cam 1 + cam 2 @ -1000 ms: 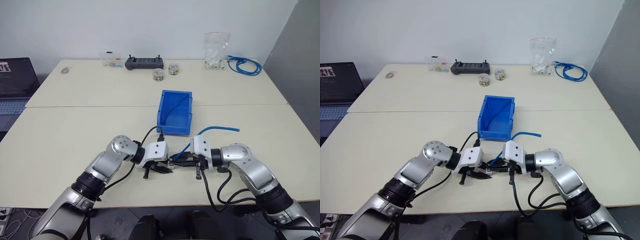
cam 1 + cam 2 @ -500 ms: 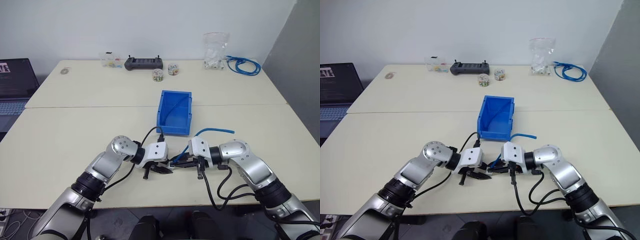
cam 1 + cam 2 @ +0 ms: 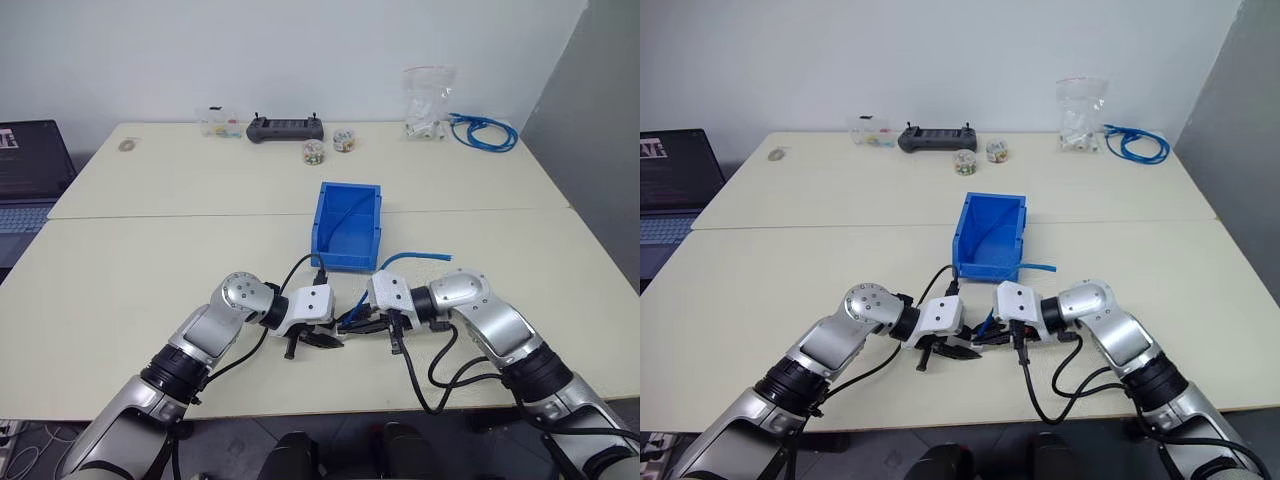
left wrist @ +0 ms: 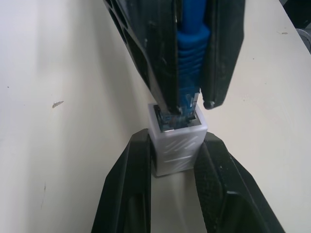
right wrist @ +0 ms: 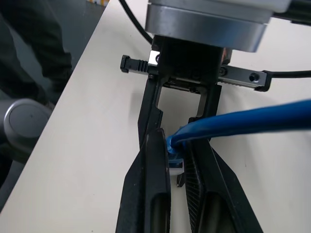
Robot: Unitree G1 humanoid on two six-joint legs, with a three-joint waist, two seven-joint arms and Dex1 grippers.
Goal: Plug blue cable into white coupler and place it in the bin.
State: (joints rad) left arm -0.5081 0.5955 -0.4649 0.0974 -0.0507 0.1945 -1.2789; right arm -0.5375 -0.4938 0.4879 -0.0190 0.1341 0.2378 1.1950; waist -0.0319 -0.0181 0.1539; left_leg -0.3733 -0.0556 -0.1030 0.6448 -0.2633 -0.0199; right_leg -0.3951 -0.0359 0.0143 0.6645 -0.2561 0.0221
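**Plug meets socket near the tabletop's front edge**

My left claw (image 4: 177, 194) pinches the white coupler (image 4: 177, 143). My right claw (image 4: 189, 104) grips the blue cable (image 3: 415, 257) just behind its plug, the tip sitting in the coupler's socket. The bin (image 3: 348, 226) stands just behind, mid-tabletop. Since a second ago my right arm has swung inward and the cable's loop has drawn closer to the bin.

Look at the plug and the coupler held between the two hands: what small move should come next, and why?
Probably press the right hand a little further toward the left hand. The blue cable has its plug tip just inside the white coupler socket, with the boot still outside, so it may not be fully seated.
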